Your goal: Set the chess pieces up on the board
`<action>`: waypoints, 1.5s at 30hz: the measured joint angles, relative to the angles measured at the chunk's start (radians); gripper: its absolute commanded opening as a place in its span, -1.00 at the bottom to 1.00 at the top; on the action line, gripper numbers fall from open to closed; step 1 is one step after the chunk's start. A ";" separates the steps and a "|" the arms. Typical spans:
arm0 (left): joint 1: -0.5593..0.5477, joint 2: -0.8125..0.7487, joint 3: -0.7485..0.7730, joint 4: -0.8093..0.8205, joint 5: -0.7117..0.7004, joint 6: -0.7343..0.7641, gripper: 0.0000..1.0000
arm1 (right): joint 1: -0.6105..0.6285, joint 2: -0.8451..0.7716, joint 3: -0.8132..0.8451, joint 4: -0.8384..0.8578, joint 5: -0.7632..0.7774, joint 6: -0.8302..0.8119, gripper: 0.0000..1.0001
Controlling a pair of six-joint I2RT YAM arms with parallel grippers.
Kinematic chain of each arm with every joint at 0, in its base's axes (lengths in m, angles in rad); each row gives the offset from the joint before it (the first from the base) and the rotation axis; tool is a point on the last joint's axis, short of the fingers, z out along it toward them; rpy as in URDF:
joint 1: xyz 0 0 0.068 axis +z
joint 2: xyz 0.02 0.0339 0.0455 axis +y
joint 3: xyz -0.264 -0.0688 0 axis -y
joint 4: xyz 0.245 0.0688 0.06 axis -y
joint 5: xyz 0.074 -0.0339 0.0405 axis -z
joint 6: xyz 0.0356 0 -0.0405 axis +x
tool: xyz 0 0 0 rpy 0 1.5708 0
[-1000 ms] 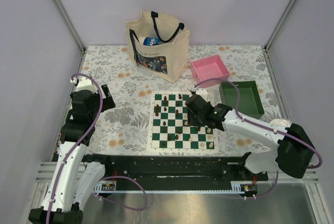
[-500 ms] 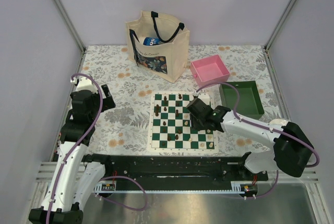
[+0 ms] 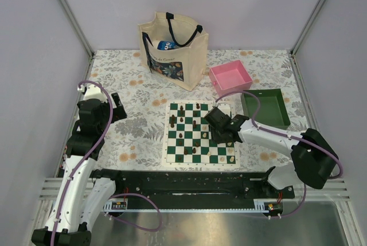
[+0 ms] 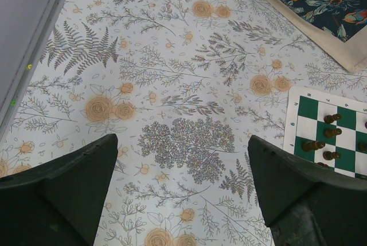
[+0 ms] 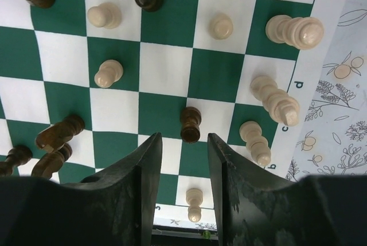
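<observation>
Chess pieces (image 5: 190,123) on board (image 5: 218,77); bag (image 3: 172,51) behind.

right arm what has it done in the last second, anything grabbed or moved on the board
The right gripper slid slightly toward the near right of the board while the elbow swung left. Its jaws stand apart either side of a dark pawn, not clamped; nothing was grabbed or let go. The left gripper, wide open over the tablecloth, and the chess pieces stayed put.

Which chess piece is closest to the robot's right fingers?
The dark pawn, standing just ahead of the gap in the right gripper; all the others stand farther off.
</observation>
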 measured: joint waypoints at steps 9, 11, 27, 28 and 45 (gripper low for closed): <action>0.000 0.000 0.000 0.000 0.000 0.000 0.98 | -0.026 0.038 0.000 0.013 -0.017 -0.014 -0.25; 0.000 0.000 0.000 0.000 0.000 0.000 0.98 | -0.027 0.043 0.000 0.017 -0.023 -0.016 -0.27; 0.000 0.000 0.000 0.000 0.008 0.000 0.98 | -0.031 0.048 0.001 0.025 -0.033 -0.034 -0.58; 0.000 0.000 0.000 0.000 0.008 0.000 0.98 | -0.031 0.044 0.002 0.025 -0.041 -0.039 -0.59; 0.000 0.000 0.000 0.000 0.008 0.000 0.98 | 0.293 0.121 0.362 0.039 -0.085 -0.055 -0.61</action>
